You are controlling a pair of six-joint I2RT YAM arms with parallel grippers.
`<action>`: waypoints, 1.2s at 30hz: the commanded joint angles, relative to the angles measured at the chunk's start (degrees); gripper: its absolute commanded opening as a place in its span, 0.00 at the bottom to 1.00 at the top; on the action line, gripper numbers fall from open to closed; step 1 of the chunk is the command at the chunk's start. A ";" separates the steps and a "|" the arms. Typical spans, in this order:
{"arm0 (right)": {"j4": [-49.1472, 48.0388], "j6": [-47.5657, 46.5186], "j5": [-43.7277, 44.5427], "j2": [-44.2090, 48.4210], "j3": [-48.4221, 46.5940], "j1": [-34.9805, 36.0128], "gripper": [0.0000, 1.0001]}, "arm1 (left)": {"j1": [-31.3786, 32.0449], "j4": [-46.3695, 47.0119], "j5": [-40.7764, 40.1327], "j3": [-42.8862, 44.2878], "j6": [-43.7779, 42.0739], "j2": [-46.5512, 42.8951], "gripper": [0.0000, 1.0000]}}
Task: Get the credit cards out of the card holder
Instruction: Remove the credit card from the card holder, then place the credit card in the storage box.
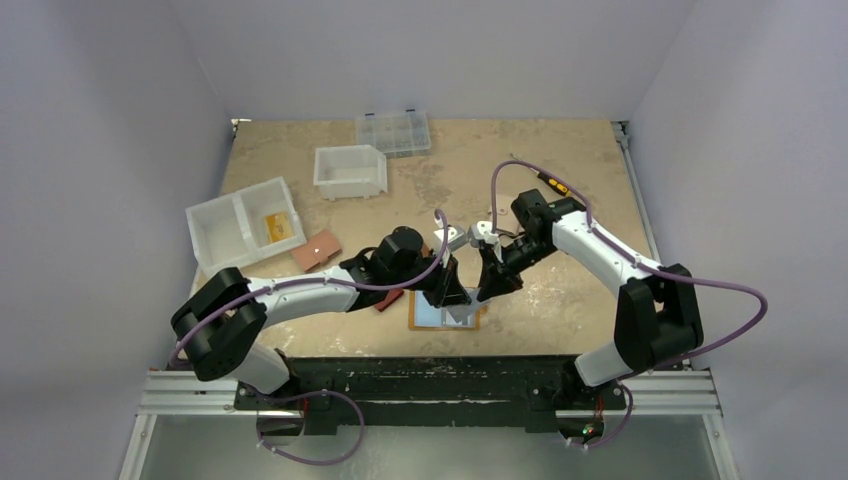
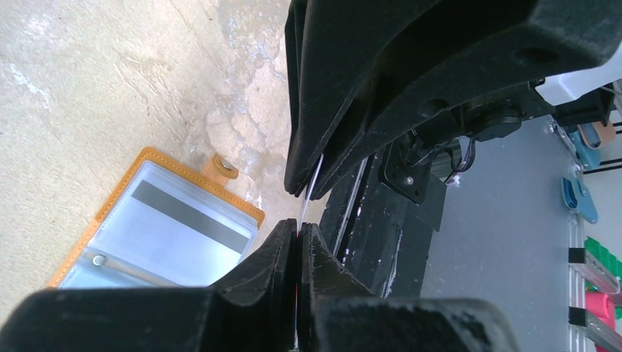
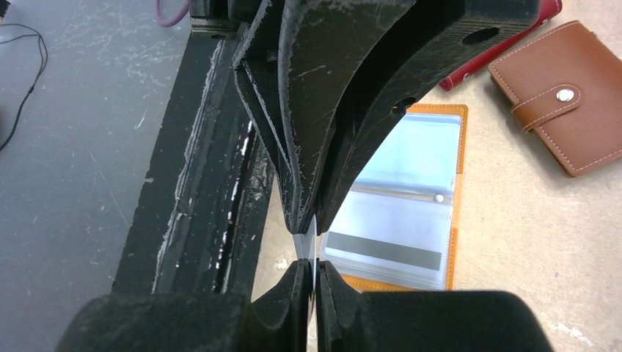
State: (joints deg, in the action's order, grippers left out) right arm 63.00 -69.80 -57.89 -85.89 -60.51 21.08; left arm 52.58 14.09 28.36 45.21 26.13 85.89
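Note:
The mustard-yellow card holder lies open on the table near the front edge, its clear sleeves up. A card with a dark stripe shows inside a sleeve, also in the right wrist view. My left gripper and right gripper meet tip to tip well above the holder's right side. Both are shut on the same thin whitish credit card, seen edge-on. In the top view the left gripper and right gripper meet over the holder.
A brown wallet and a dark red wallet lie left of the holder. A divided white bin holds a yellow-orange card. A second white bin and a clear organiser box stand at the back. The black base rail runs just beside the grippers.

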 commanded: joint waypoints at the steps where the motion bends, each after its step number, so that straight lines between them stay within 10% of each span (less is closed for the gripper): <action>1: -1.94 3.12 -0.88 1.92 0.02 1.15 0.20 | 0.33 -2.03 -3.52 -0.58 -2.12 -2.42 0.00; 11: -16.28 17.25 10.60 12.56 5.93 0.38 0.62 | -0.59 -13.35 -13.52 -2.98 -2.98 -9.30 0.00; 36: -27.76 21.55 24.55 24.28 13.18 0.28 0.67 | -24.80 -38.42 -61.11 6.87 -13.83 -32.90 0.00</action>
State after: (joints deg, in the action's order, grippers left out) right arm 37.17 -48.82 -33.91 -62.94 -47.72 21.67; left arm 32.14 -23.31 -22.65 49.43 15.09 52.18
